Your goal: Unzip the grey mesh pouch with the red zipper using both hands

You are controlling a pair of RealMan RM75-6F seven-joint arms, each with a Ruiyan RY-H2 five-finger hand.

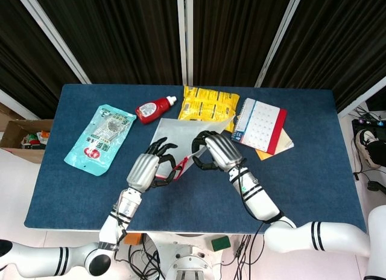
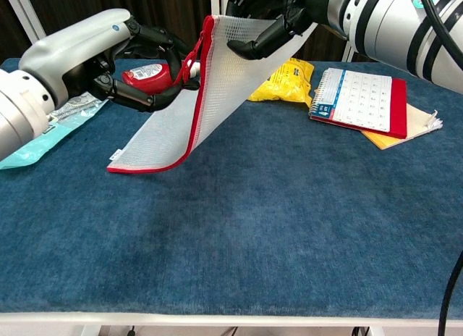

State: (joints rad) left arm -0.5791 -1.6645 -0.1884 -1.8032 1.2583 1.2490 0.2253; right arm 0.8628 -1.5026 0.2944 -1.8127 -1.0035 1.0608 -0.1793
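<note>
**Kid:** What are your fingers doing?

**Me:** The fingers of my right hand (image 2: pixel 264 21) are clamped on the top edge of the grey mesh pouch (image 2: pixel 206 90). I hold it up high. The fingers of my left hand (image 2: pixel 141 64) are curled in on the red zipper pull (image 2: pixel 190 64), just beside the red zipper (image 2: pixel 199 97).

**Kid:** Where is the pouch?

**Me:** It hangs in the air between my two hands. Only its low corner, at about seven o'clock from my right hand, is down near the blue worktop (image 2: pixel 289 227). I can't tell if it touches.

**Kid:** Is it heavy?

**Me:** I think it is very light. It is soft and floppy, and it sags like cloth. The mesh is thin, with tiny holes. So one hand should pinch the stiff red edge by the zipper, and the other should tug the little pull. If I hold only the mesh, I think it would bunch up.

**Kid:** What else is there?

**Me:** At twelve o'clock from the pouch is a crinkly yellow snack bag (image 1: pixel 208 106). At eleven o'clock lies a small red bottle (image 1: pixel 154 108). At nine o'clock is a shiny teal packet (image 1: pixel 99 138). At two o'clock is a flat notebook (image 1: pixel 259 124) with a red edge.
</note>
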